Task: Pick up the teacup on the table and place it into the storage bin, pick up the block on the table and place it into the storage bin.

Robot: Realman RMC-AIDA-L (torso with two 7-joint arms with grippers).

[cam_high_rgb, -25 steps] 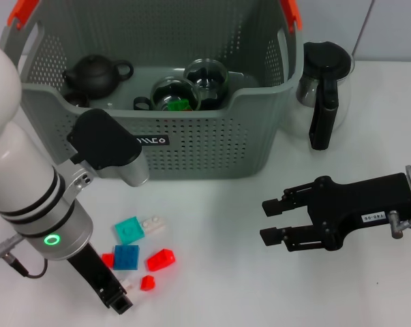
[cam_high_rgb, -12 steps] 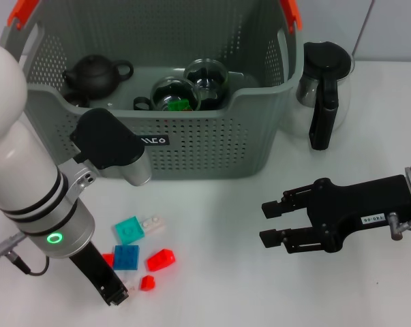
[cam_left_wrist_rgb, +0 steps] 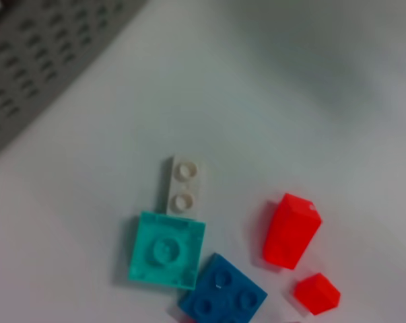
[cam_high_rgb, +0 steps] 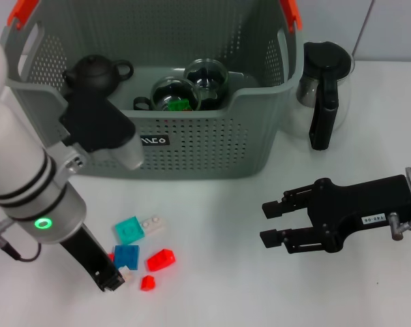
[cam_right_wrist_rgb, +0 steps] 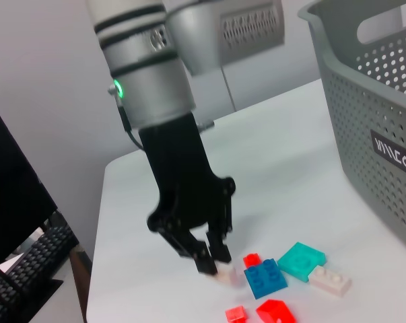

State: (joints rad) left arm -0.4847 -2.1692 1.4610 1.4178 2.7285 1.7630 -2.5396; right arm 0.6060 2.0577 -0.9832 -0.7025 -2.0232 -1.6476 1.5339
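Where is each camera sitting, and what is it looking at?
Head view: up on the robot's head, looking down at the table, storage bin and both arms.
Left wrist view: on the left arm, looking at the blocks; no body shows.
Right wrist view: on the right arm, looking across at the left gripper over the blocks.
Shared: all three see the teal block.

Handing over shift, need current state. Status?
Left gripper down at the blocks, closing on a small white block. Right gripper open, idle over the table. Storage bin already holds glass teacups. Nothing blocking.
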